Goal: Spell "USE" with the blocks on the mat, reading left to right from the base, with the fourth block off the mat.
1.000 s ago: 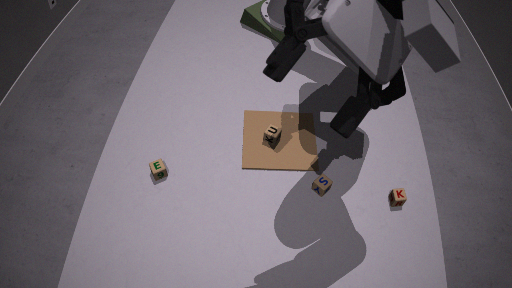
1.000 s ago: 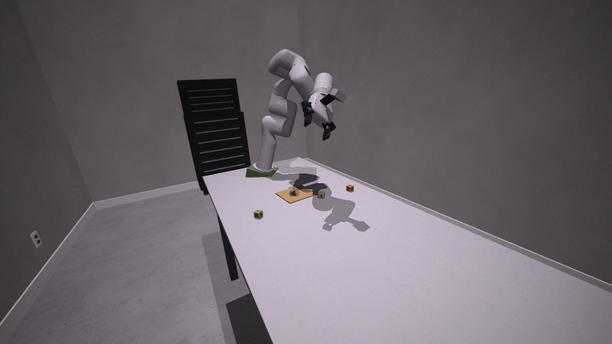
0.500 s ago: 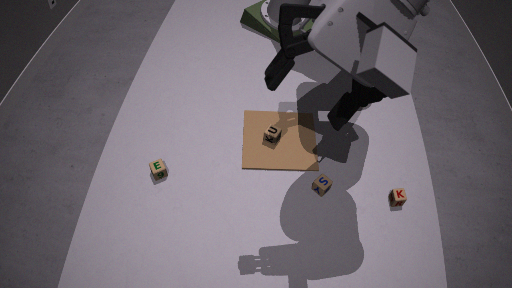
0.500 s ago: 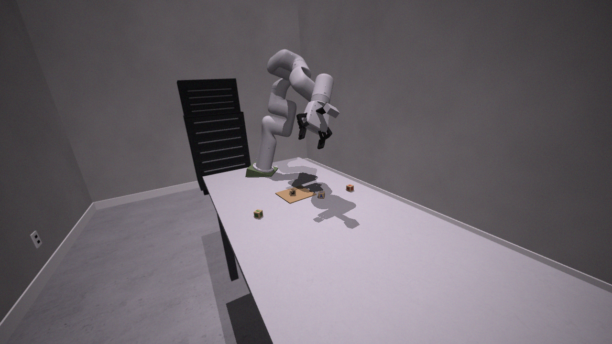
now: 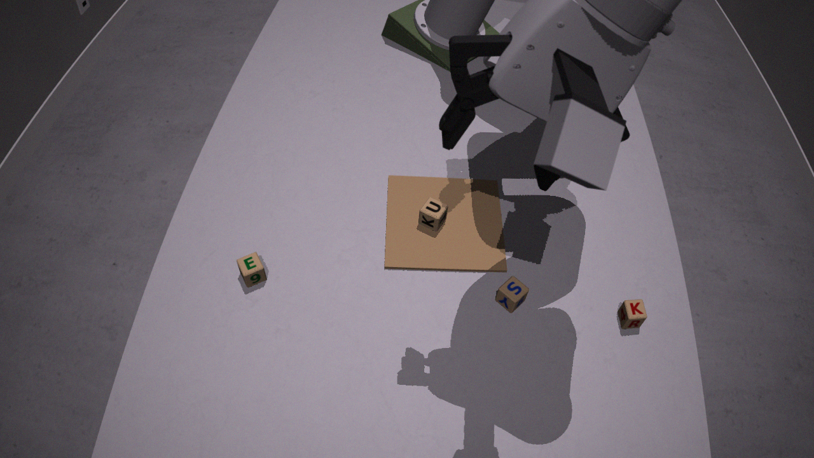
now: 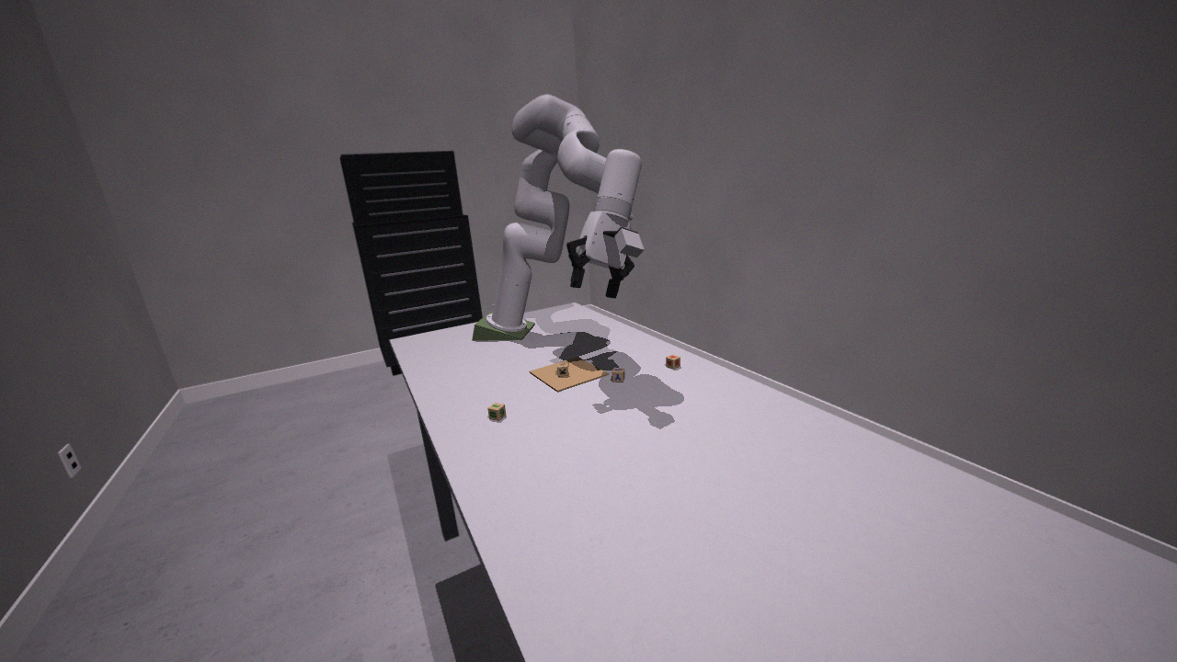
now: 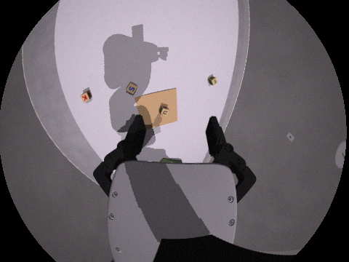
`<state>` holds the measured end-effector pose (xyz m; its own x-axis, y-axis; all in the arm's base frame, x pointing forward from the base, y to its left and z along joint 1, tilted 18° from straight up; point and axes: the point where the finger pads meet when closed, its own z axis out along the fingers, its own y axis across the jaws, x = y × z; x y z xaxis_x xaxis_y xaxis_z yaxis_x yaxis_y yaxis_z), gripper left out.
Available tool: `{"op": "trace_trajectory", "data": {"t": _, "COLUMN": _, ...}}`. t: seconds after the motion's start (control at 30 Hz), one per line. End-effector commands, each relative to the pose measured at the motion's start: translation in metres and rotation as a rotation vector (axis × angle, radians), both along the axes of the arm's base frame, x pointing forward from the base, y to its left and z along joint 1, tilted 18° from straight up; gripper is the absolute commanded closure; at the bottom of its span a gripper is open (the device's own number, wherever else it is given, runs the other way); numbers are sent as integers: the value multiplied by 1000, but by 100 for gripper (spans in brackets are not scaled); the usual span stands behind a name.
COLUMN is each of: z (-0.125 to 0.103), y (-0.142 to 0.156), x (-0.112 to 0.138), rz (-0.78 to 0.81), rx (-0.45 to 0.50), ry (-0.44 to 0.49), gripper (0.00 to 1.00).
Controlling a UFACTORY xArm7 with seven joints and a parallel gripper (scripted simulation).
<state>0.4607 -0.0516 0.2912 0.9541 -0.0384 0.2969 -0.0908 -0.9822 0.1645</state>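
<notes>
A tan mat (image 5: 444, 224) lies on the white table. The U block (image 5: 432, 215), with a black letter, sits on the mat near its middle. The S block (image 5: 511, 293), with a blue letter, lies just off the mat's near right corner, turned askew. The E block (image 5: 251, 268), with a green letter, lies far to the left. The K block (image 5: 631, 313), with a red letter, lies far right. My gripper (image 5: 498, 156) is open and empty, high above the table beyond the mat's far right corner. In the wrist view my gripper (image 7: 175, 122) frames the mat (image 7: 157, 107).
The robot's green base plate (image 5: 418, 34) stands at the table's far end. A black slatted chair (image 6: 411, 246) stands behind the table's left corner. The table's long edges run on both sides.
</notes>
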Motion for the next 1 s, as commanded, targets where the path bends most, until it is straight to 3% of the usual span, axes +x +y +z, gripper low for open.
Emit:
{"op": "trace_trajectory", "data": {"t": 0.0, "z": -5, "y": 4, "x": -6, "rz": 3, "rx": 23, "ry": 33, "gripper": 0}}
{"op": "trace_trajectory", "data": {"t": 0.2, "z": -5, "y": 4, "x": -6, "rz": 3, "rx": 23, "ry": 33, "gripper": 0}}
{"op": "trace_trajectory", "data": {"t": 0.23, "z": -19, "y": 20, "x": -24, "rz": 20, "rx": 76, "ry": 121, "gripper": 0}}
{"op": "trace_trajectory", "data": {"t": 0.4, "z": -31, "y": 36, "x": -42, "rz": 42, "rx": 128, "ry": 210, "gripper": 0}}
{"op": "trace_trajectory", "data": {"t": 0.73, "z": -31, "y": 36, "x": -42, "rz": 42, "rx": 128, "ry": 210, "gripper": 0}}
{"op": "trace_trajectory", "data": {"t": 0.77, "z": -41, "y": 51, "x": -61, "rz": 68, "rx": 179, "ry": 296, "gripper": 0}}
{"op": "trace_trajectory", "data": {"t": 0.8, "z": -37, "y": 44, "x": -60, "rz": 119, "rx": 205, "ry": 258, "gripper": 0}}
{"op": "trace_trajectory", "data": {"t": 0.97, "z": -37, "y": 44, "x": -60, "rz": 119, "rx": 205, "ry": 258, "gripper": 0}}
